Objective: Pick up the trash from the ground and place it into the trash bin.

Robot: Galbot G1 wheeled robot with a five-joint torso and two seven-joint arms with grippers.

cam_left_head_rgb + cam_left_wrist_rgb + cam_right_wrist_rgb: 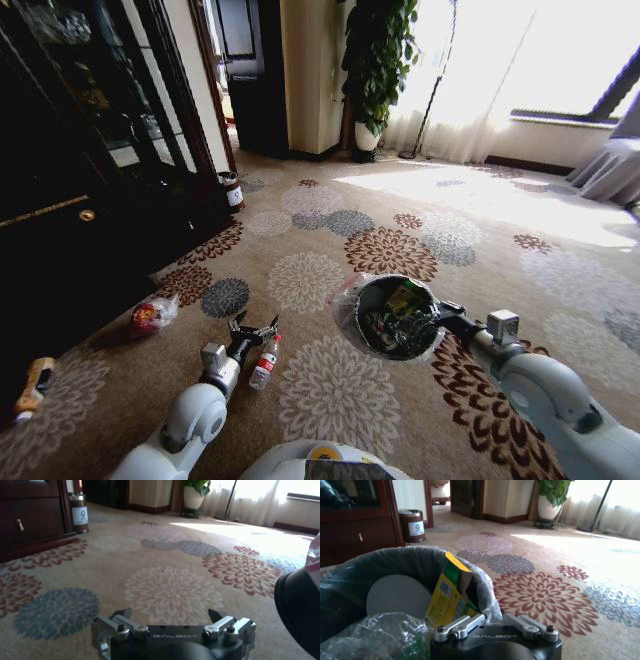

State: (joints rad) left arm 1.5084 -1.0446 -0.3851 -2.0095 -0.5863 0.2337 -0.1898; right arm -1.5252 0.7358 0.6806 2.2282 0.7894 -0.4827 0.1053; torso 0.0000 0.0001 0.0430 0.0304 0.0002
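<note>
A clear plastic bottle (264,363) with a red cap lies on the carpet. My left gripper (252,328) hovers just beside it, open and empty, and the left wrist view also shows the left gripper (168,615) with nothing between its fingers. A red-and-white plastic bag (152,315) lies farther left, and an orange-topped piece (35,385) rests by the cabinet. My right gripper (452,318) is shut on the rim of the trash bin (350,320), which is lined with a translucent bag. In the right wrist view the right gripper (492,620) clamps the trash bin (395,560), with a green wrapper (451,592) inside.
A dark wooden cabinet (70,200) runs along the left. A small brown waste can (231,190) stands at its far corner. A potted plant (372,70) is at the back by the curtains. Open flowered carpet (390,250) stretches ahead and to the right.
</note>
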